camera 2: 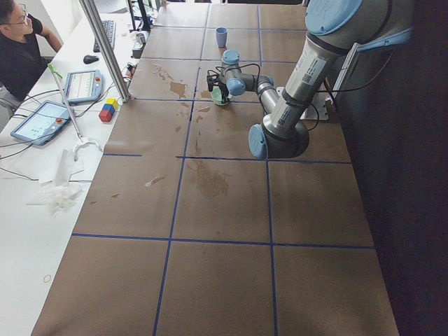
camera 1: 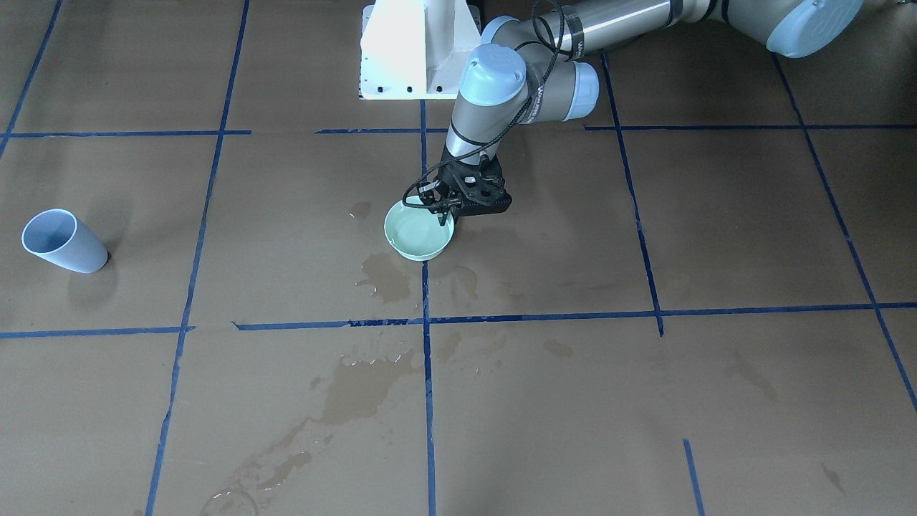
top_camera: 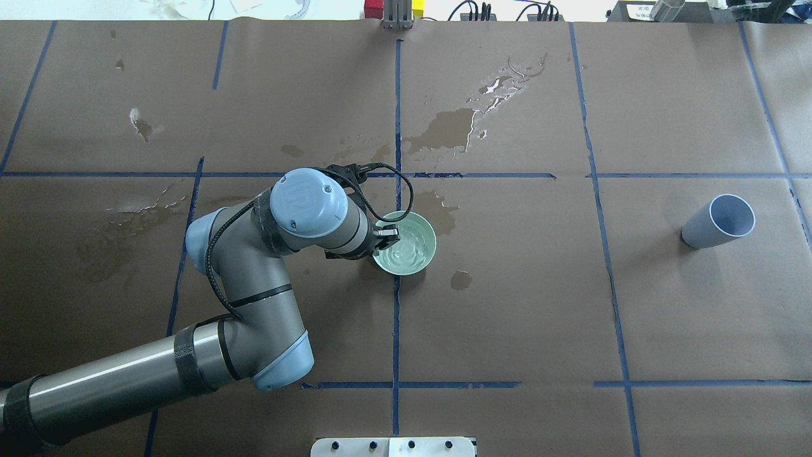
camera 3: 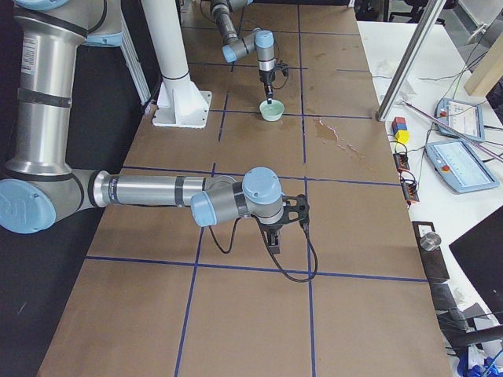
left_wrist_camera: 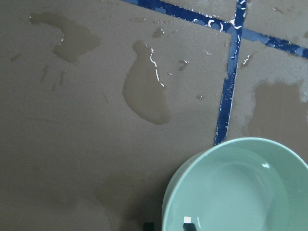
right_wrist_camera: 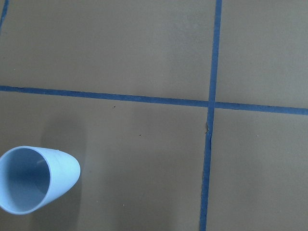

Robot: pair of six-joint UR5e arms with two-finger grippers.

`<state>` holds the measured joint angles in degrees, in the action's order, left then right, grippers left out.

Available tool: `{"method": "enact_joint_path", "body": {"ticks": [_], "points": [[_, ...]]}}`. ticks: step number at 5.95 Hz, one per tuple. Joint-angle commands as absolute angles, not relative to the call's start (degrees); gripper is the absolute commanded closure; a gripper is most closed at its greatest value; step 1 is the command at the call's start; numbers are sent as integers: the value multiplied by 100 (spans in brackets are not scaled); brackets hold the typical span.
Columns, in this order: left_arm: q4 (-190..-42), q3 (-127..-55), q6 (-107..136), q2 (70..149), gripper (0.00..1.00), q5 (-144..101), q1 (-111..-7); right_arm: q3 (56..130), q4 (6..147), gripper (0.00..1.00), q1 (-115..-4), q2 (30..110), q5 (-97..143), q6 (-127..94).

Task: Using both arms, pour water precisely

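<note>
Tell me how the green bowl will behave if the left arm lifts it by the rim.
The green bowl looks rigid, so a rim pinch by the left gripper should hold. The water inside adds weight away from the grip, so it will probably tilt and slosh. The wet stains around it suggest a slick rim that may slip.

The left arm (top_camera: pixel 254 304) is stretched in from the side and bent at the elbow. Its wrist is turned straight down. The left hand (top_camera: pixel 388 236) is closing on the rim of the bowl (top_camera: pixel 426 257), with one finger on each side. The right arm (camera 3: pixel 149 191) is stretched out low and flat. The right hand (camera 3: pixel 273 239) is pointed down over the tabletop (camera 3: pixel 354 236). It cannot be told if that hand is open or closed.
</note>
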<state>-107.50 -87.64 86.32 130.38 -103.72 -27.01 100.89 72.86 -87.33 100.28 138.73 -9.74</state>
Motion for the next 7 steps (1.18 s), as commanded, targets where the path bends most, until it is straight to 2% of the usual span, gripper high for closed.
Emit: {"method": "enact_joint_path", "body": {"ticks": [1, 2, 4, 7], "points": [[-10758, -8789, 8631, 12999, 100, -10380, -2768, 10090, 7286, 0, -8736, 10081, 13948, -976], [-10775, -8841, 8631, 12947, 100, -10397, -2856, 10081, 7286, 0, -8736, 10081, 13957, -967], [-10837, -9507, 8578, 12307, 100, -10546, -3049, 10099, 7269, 0, -8736, 10134, 13966, -967], [-10959, -9852, 7387, 11508, 100, -11398, -3655, 10264, 7260, 0, -8736, 10238, 13966, -976]]}}
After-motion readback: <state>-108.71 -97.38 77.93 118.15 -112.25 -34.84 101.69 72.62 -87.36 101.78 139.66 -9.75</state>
